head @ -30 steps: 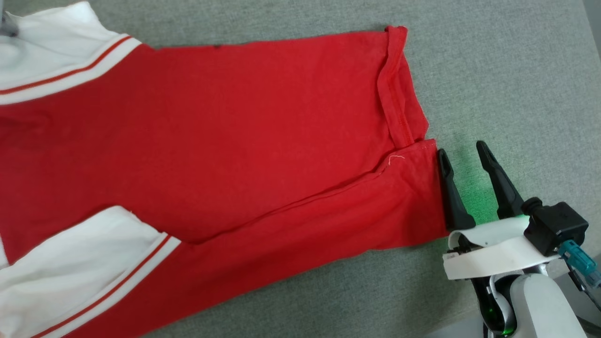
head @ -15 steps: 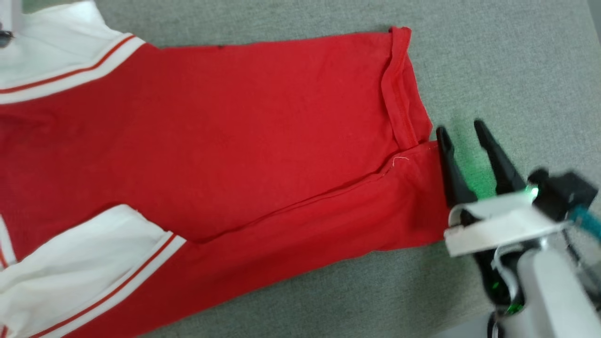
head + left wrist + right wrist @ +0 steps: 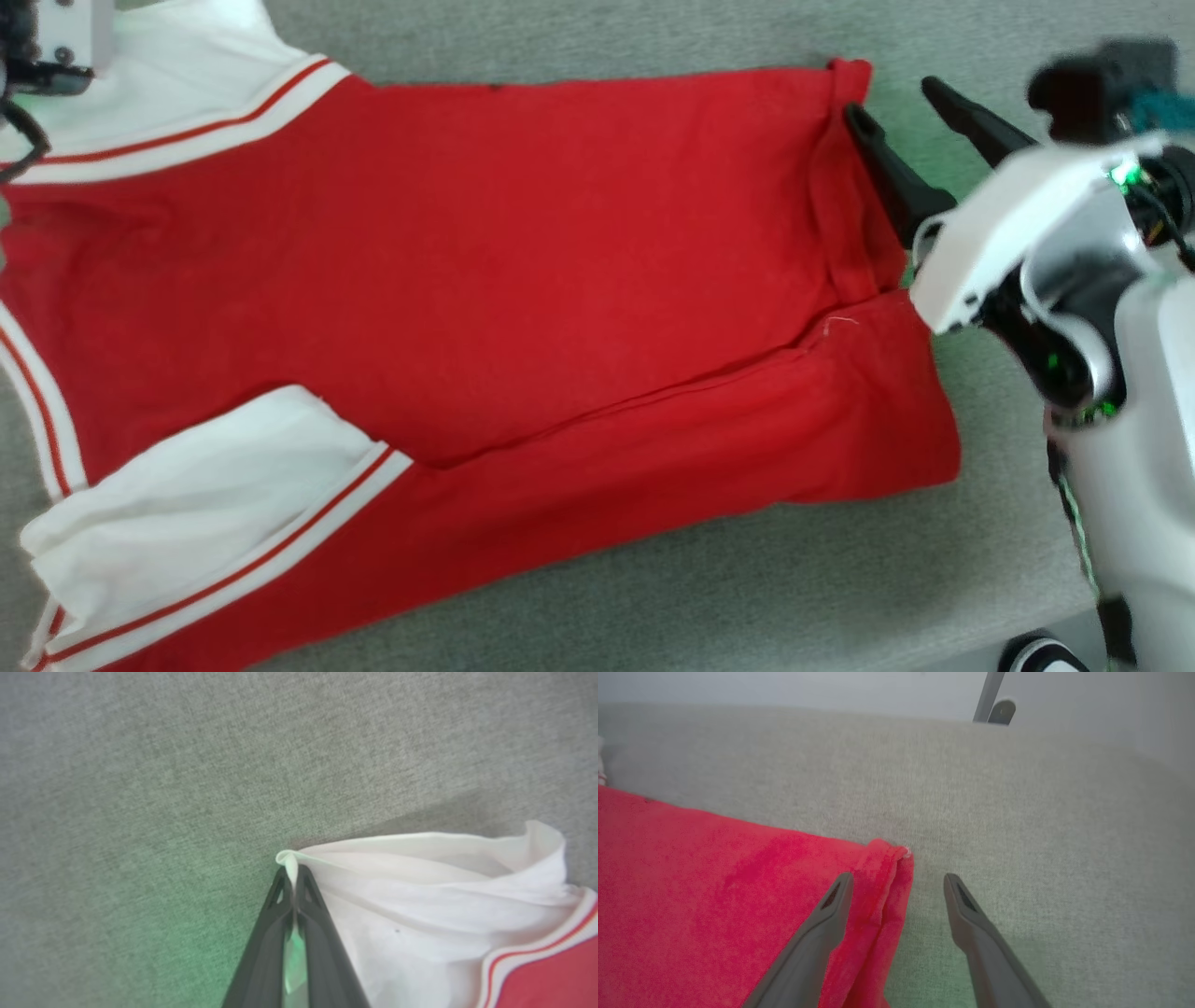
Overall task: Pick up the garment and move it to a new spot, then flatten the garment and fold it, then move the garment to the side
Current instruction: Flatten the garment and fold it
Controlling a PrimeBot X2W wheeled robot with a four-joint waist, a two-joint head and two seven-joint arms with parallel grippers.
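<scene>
Grey, perhaps felt surface [image 3: 653, 597] under garment [image 3: 560, 233]; left fingers [image 3: 264, 952] tight on its sleeve [image 3: 420, 896], right fingers [image 3: 815, 942] apart.

- We see the garment [image 3: 560, 233] as soft, matt cloth; its red body is a fine knit with stitched hems.
- Its white sleeve [image 3: 420, 905] looks thinner and smoother, and falls into soft creases.
- The tabletop [image 3: 747, 579] has a grey woven covering, matt and slightly rough.
- The right gripper [image 3: 888, 97] and the left gripper [image 3: 293, 872] have dark fingers that look like matt plastic.
- The arm shell [image 3: 1148, 523] looks to us like smooth white plastic with a slight gloss.
</scene>
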